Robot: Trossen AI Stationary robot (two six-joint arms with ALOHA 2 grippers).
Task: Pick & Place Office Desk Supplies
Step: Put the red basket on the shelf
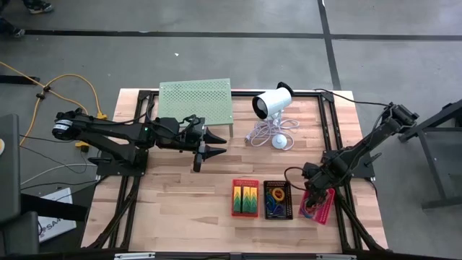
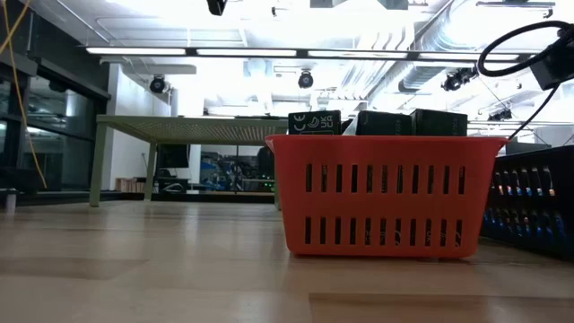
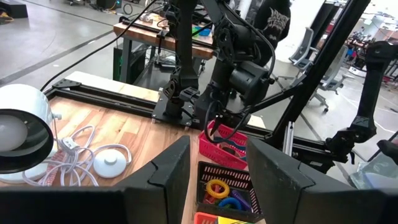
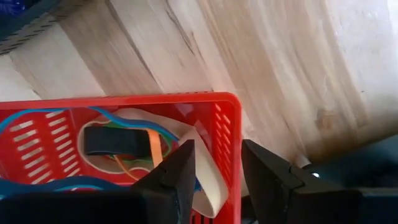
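Observation:
Three small mesh baskets stand in a row near the table's front right. The red basket point(image 1: 245, 197) holds green packs. The black basket point(image 1: 276, 200) holds coloured loops point(image 3: 219, 188). The pink basket point(image 1: 322, 206) holds rubber bands point(image 4: 118, 142): blue, orange, a dark one and a wide pale one. My right gripper point(image 4: 217, 177) points down, open, over the pink basket's wall point(image 4: 229, 134), one finger above the inside and one above the outside, with nothing between them. My left gripper point(image 1: 209, 144) hangs level and open above the table's middle left.
A pale-green perforated stand point(image 1: 195, 100) is at the back of the table. Beside it lies a white cylinder device point(image 1: 272, 102) with its coiled cable point(image 1: 271, 133). Bare wood lies between my left gripper and the baskets.

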